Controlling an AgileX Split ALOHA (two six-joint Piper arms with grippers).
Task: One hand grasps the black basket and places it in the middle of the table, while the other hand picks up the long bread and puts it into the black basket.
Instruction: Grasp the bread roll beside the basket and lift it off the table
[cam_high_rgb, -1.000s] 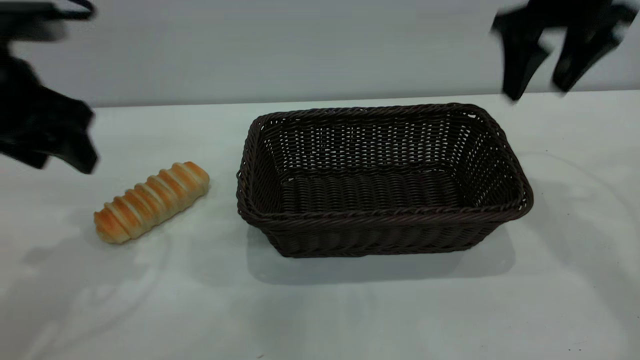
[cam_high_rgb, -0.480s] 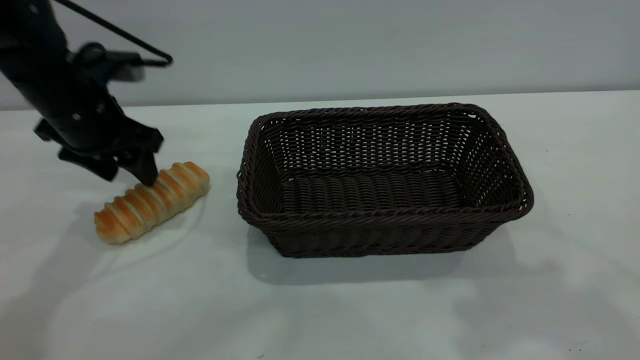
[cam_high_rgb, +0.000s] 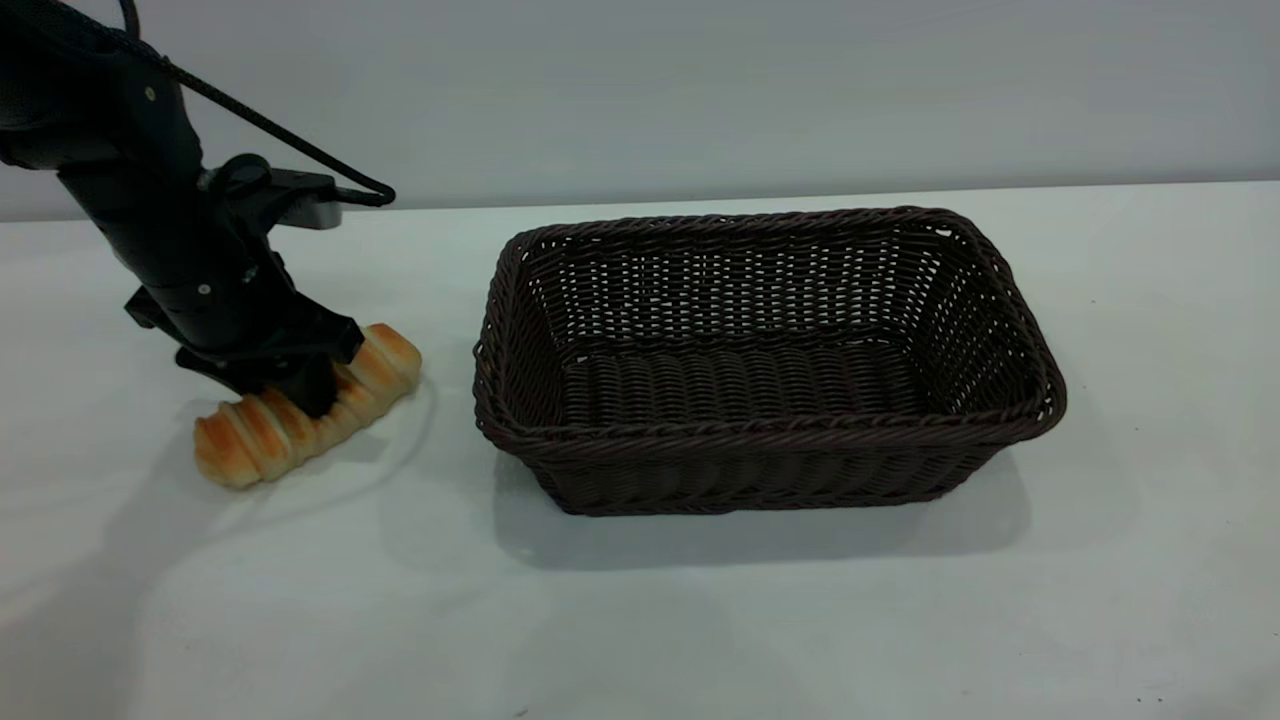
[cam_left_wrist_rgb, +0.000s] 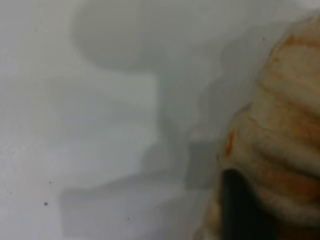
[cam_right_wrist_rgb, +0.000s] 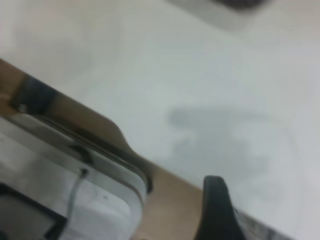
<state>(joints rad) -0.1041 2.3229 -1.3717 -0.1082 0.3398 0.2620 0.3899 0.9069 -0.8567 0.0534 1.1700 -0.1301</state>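
The long bread lies slantwise on the white table at the left. My left gripper is down over its middle, open, with one finger on each side of it; the bread rests on the table. In the left wrist view the bread fills one side, with a dark finger against it. The black basket stands empty at the table's middle, right of the bread. My right gripper is out of the exterior view, away from the basket, over the table's edge.
A plain grey wall runs behind the table. The right wrist view shows a wooden table edge and a metal-framed fixture beside it. Bare tabletop lies in front of and right of the basket.
My left gripper has come down from beside the bread onto its middle. My right gripper, above the basket's far right corner a second ago, has left the exterior view.
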